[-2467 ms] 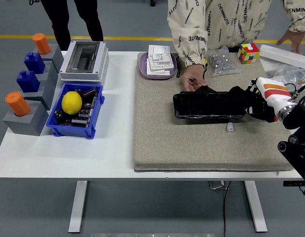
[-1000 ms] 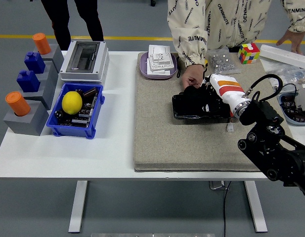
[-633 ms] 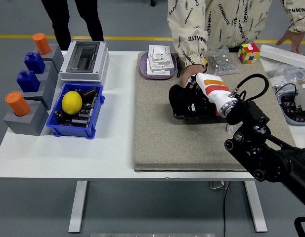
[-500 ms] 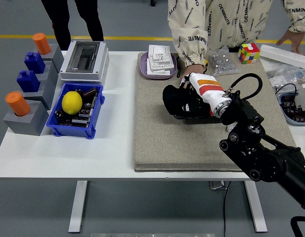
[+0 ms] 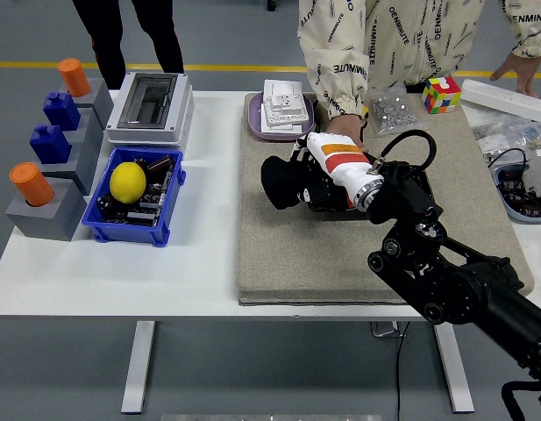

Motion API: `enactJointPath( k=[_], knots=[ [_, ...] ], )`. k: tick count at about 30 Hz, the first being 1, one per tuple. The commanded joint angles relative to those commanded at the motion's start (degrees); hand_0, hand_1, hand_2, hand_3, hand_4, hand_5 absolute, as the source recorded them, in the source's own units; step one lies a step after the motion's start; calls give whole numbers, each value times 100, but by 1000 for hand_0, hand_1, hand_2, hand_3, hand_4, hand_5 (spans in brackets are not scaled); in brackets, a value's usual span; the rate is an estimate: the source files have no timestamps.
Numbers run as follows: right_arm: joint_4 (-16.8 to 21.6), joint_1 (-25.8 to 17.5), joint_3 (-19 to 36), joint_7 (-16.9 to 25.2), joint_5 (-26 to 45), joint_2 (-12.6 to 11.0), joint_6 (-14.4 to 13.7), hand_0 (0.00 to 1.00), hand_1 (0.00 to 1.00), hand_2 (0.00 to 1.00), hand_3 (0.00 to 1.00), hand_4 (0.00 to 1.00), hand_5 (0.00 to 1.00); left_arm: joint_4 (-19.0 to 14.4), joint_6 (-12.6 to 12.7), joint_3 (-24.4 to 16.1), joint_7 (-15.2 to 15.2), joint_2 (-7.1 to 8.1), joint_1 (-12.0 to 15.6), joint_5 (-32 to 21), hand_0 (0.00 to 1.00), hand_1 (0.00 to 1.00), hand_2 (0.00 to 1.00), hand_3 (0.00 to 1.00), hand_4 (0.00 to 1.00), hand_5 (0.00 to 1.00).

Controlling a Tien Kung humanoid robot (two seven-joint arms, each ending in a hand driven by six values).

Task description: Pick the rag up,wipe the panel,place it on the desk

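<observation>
My right hand (image 5: 307,178) reaches in from the right and is shut on a black rag (image 5: 281,182). It holds the rag at the left end of the black panel (image 5: 330,202), which lies on the grey mat (image 5: 279,254). My forearm hides most of the panel. A person's hand (image 5: 342,128) rests at the panel's far edge, behind my wrist. My left hand is out of view.
A blue bin (image 5: 169,203) with a yellow lemon (image 5: 127,181) and a grey box (image 5: 150,107) stand at the left. A purple tray (image 5: 279,130) with white switches sits on the mat's back left corner. A bag of screws (image 5: 391,110) and a colour cube (image 5: 441,93) lie at the back right.
My right hand has slid the rag leftward along the panel, from its right end to past its left end. The person's hand has stayed at the panel's far edge.
</observation>
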Motion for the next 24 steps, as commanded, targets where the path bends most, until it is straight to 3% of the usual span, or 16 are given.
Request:
enactJointPath(
  k=[4,24],
  knots=[
    [-61,-20,-6,2,15,-9,5,248,301,395,393,998,40,0,1,-10,4,-9,5,1,642,689,723,564,593,470],
    [-79,-95,137,-20,32,-599,63,249,300,395,393,998,40,0,3,-59,-4,-37,28,8,643,689,725,565,594,470]
  ],
)
